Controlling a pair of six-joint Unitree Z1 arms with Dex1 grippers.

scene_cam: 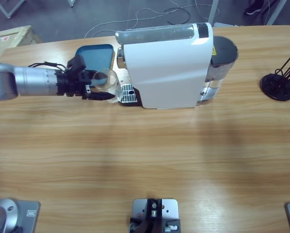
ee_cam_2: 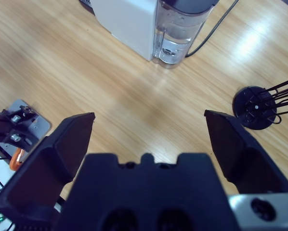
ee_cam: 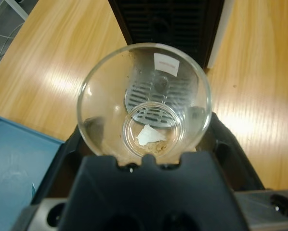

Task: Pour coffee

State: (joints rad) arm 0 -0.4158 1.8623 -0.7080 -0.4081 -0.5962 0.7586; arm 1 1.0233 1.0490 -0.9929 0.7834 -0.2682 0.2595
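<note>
You are looking at a robotics lab or test workshop, not a home kitchen. The long wooden worktop [scene_cam: 145, 160] stands on a bare grey floor [scene_cam: 135, 12], where loose cables [scene_cam: 150, 19] trail at the top of the high view beside metal frame legs [scene_cam: 214, 10]. A wooden crate [scene_cam: 7, 38] sits at the upper left. A silver-grey robot arm [scene_cam: 19, 81] reaches in from the left edge. The white coffee machine [scene_cam: 167, 65], blue tray [scene_cam: 94, 58] and black wire stand [scene_cam: 281, 82] at the right edge look like staged props.
</note>
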